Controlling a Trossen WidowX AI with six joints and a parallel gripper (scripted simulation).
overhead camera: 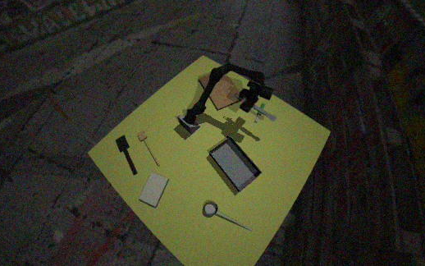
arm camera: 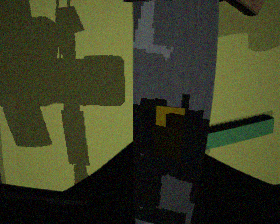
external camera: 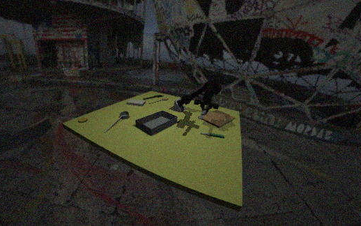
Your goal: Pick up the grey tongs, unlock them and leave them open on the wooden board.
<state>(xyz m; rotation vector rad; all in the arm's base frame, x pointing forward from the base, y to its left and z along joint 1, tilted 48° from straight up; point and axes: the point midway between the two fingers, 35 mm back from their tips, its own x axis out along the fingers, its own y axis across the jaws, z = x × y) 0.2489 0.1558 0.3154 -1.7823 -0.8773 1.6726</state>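
Top view gives the widest read: a flat, matte yellow worktop [overhead camera: 288, 164] lies on cracked dark ground, and the black jointed arm [overhead camera: 206, 94] arches from its base over the far corner. Next in size is the roasting tin [overhead camera: 235, 163], a dark rectangular tray with raised walls and a dull grey floor, standing with nothing across it. Beyond the arm lies the wooden board [overhead camera: 221, 91], a thin tan slab partly hidden under the arm.

The gripper [overhead camera: 250, 103] hangs just beside the board's near edge, clamped on the grey tongs [overhead camera: 258, 115], whose pale, narrow metal arms stick out sideways from it, roughly level. In the wrist view the tongs [arm camera: 173, 50] run as a broad grey strip across the view, roughly level, and look shut rather than spread. A slim green-handled tool [external camera: 216, 134] lies on the worktop near them.

Judging by this, the pick-up is done and the unlocking step is in hand: the tongs are roughly level, and a squeeze with the tips down is called for. After that the tongs need carrying over the board and lowering flat before release.

Smaller things sit well apart: a pale block [overhead camera: 153, 189], a black spatula [overhead camera: 125, 153], a wooden spatula [overhead camera: 148, 145], a round strainer [overhead camera: 211, 209].
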